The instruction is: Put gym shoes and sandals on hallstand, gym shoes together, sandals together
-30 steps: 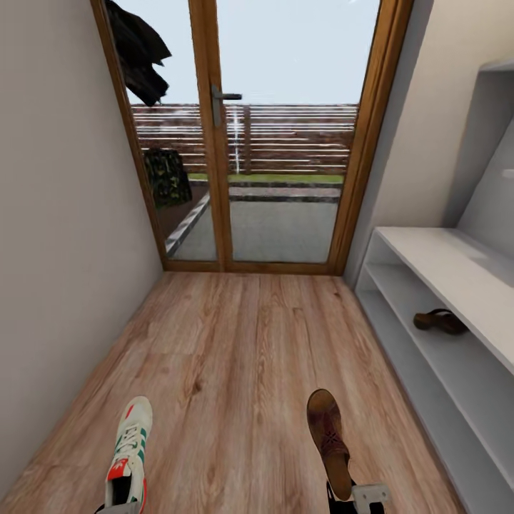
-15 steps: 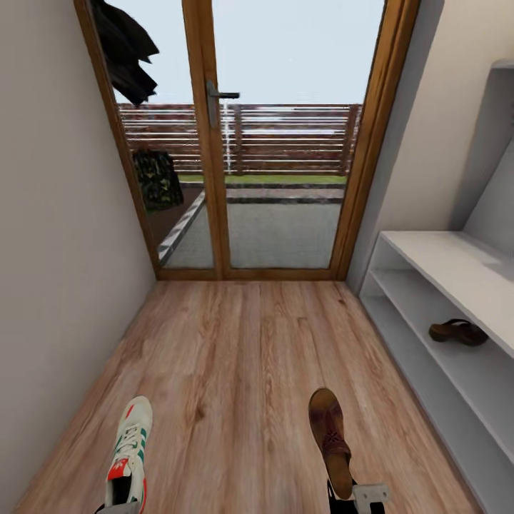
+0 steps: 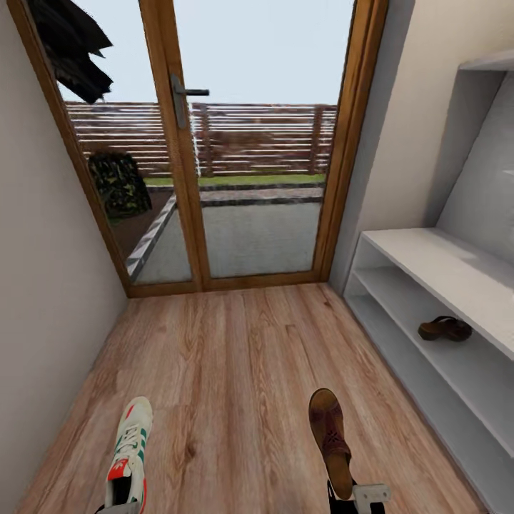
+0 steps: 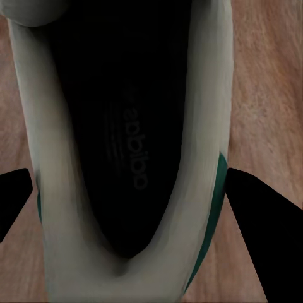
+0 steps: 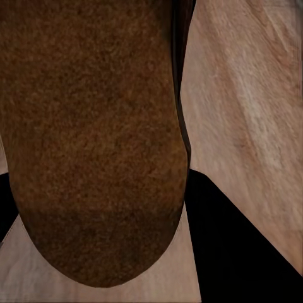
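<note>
The whole head view is being shifted leftward since a second ago, the camera having turned. A gym shoe (image 3: 128, 457) is being clamped by the left gripper (image 4: 136, 208), a sandal (image 3: 331, 442) by the right gripper (image 5: 101, 208). Another sandal (image 3: 445, 328) is resting on a hallstand (image 3: 428, 257) shelf.

one gym shoe (image 3: 130, 451), white with green stripes and red-orange accents. two brown sandals: one sandal (image 3: 330, 439) near the bottom of the head view, a second sandal (image 3: 445, 328) on the hallstand (image 3: 428, 260). one hallstand, with two open shelf levels. one wood-framed glass door (image 3: 214, 143) with one handle (image 3: 187, 96).
</note>
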### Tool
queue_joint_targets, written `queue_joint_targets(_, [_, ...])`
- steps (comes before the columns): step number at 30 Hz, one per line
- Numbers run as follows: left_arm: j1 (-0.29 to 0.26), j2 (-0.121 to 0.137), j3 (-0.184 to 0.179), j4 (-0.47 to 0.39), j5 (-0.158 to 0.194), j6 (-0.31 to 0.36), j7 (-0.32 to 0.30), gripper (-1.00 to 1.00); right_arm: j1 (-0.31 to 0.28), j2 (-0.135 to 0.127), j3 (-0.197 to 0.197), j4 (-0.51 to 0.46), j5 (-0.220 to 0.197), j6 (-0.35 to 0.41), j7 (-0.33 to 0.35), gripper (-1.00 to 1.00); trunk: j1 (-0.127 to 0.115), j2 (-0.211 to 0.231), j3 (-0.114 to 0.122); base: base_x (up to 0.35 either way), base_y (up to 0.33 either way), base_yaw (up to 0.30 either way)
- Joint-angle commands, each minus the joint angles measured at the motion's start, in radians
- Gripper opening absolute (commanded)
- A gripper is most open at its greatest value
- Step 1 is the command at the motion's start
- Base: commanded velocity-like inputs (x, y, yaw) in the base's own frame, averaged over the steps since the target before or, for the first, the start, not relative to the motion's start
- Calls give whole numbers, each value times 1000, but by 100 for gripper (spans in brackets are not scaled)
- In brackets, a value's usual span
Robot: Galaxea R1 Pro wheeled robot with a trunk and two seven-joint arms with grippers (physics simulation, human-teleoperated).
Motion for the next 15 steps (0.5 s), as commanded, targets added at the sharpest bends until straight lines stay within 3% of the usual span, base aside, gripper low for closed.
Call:
queue_joint_targets(1, [0, 0, 9, 1, -6, -3, -5, -100, -1, -1, 9, 0, -7, -2, -3, -100, 0, 0, -1, 245, 251, -280])
queue_joint_targets(6, [0, 0, 9, 1, -6, -3, -5, -100, -1, -1, 9, 0, -7, -2, -3, -100, 0, 0, -1, 235, 231, -281])
queue_joint_targets(15, [0, 0, 9, 4, -6, -1, -5, -100, -1, -1, 9, 2, -7, -2, -3, -100, 0, 0, -1, 63, 40, -281])
